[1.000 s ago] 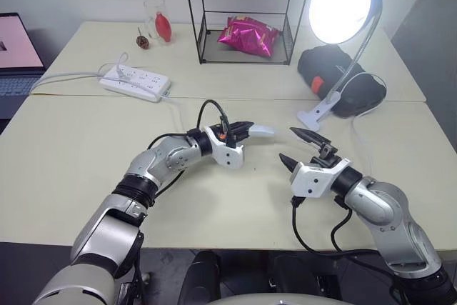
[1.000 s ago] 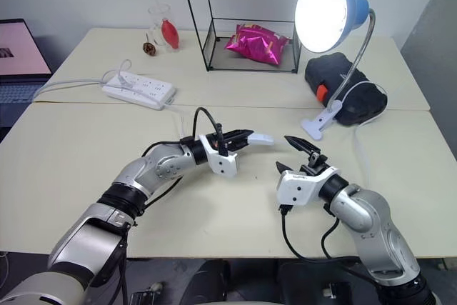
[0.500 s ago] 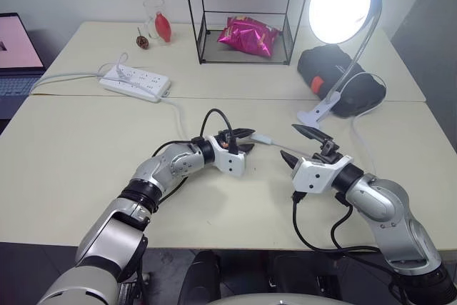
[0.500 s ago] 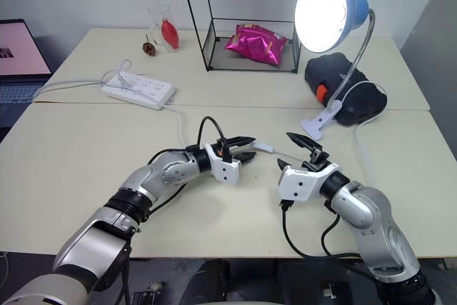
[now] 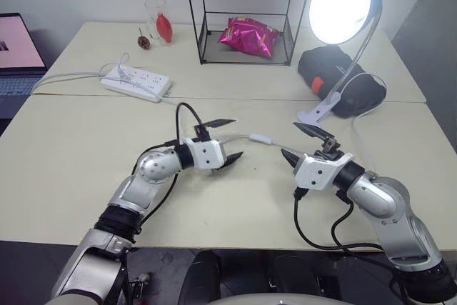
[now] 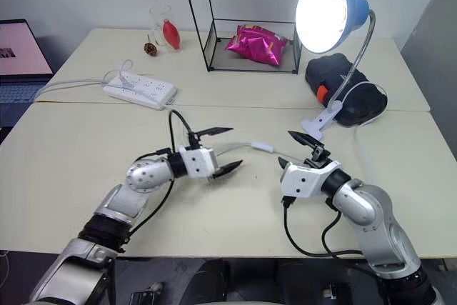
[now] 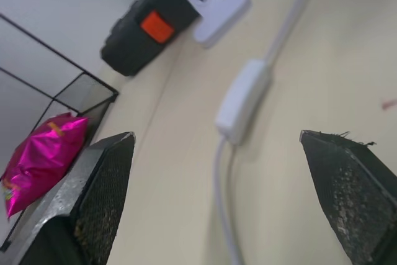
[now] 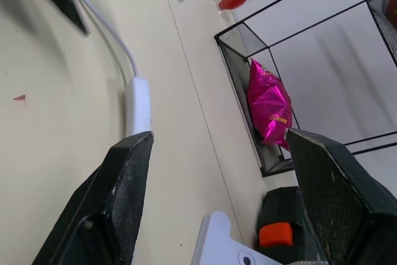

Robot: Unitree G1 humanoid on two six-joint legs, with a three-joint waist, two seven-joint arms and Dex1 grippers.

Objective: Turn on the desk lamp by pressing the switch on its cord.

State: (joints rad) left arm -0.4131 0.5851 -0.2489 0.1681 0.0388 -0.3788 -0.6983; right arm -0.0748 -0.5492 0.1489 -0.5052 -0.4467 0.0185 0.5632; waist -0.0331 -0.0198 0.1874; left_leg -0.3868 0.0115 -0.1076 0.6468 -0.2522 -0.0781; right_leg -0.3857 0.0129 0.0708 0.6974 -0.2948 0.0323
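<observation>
The desk lamp [image 5: 341, 5] shines at the back right, its white clip base [image 5: 318, 111] resting on the table. The switch [image 5: 260, 138] lies flat on the table between my two grippers, with the thin white cord [image 7: 224, 215] running from it toward my left gripper. My left gripper [image 5: 228, 140] is open just left of the switch, holding nothing. The left wrist view has the switch [image 7: 243, 100] ahead of the spread fingers. My right gripper [image 5: 289, 141] is open just right of the switch, whose end [image 8: 138, 107] lies ahead of its fingers.
A white power strip [image 5: 136, 81] lies at the back left, beside a laptop [image 5: 14, 55]. A wire-framed case [image 5: 203, 41] holds a pink bag [image 5: 246, 36]. A black pouch [image 5: 335, 76] sits behind the lamp's clip. A glass [image 5: 158, 23] stands at the far edge.
My left gripper, which was shut on the switch, has opened, rolled and drawn back to the left. The switch now lies on the table. The right gripper has stayed put.
</observation>
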